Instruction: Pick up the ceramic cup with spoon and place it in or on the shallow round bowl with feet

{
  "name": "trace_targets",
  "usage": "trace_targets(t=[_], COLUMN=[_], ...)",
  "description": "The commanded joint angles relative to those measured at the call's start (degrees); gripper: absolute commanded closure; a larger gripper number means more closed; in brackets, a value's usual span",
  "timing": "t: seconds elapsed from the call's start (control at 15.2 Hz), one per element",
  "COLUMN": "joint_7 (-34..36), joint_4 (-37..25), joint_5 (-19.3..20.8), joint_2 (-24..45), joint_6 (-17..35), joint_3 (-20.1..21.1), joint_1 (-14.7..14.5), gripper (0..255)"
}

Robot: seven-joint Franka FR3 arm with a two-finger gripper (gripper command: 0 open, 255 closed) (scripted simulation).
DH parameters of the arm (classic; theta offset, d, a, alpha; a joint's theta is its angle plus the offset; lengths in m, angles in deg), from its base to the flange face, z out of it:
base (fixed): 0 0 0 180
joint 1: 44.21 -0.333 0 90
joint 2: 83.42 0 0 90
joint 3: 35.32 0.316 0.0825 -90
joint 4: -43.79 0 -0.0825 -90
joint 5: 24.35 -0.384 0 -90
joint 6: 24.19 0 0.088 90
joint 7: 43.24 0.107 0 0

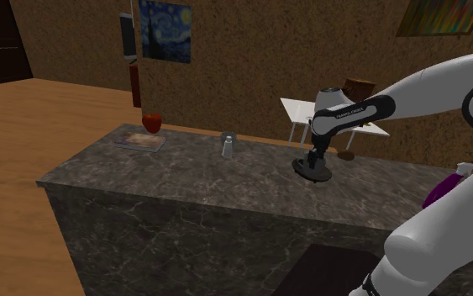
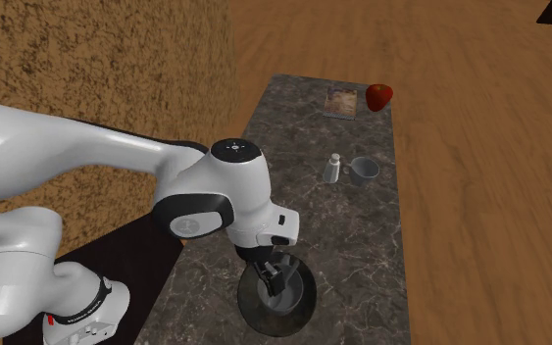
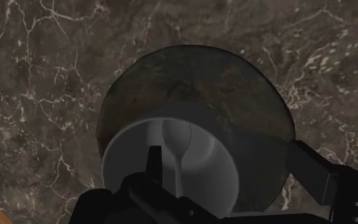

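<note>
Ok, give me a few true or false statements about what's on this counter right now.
The claw is above the dark bowl. True.
A spoon sits in the white cup. True.
The red apple lies in the bowl. False: it sits at the counter's far end.
The counter is light wood. False: it is dark veined stone.
The shaker lies tipped over. False: it stands upright beside a grey mug.

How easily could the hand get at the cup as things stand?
Probably yes, easily: the open hand is right at the cup over the bowl, one finger above its inside, the other outside its wall, with nothing between them.
</note>
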Motion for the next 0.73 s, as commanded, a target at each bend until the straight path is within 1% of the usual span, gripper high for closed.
trace_targets(t=[0.0,0.2,0.66], joint_7=[-0.11,-0.39,-0.39], joint_4=[-0.98,-4.10,-4.10], joint_5=[-0.29,-1.07,-1.07], joint_2=[-1.01,-3.36,-3.36], joint_6=[-2.04,-7.62,-7.62], joint_3=[0.31,1.18,1.19], joint_1=[-0.22,-0.81,-0.81], gripper=[0,0,0])
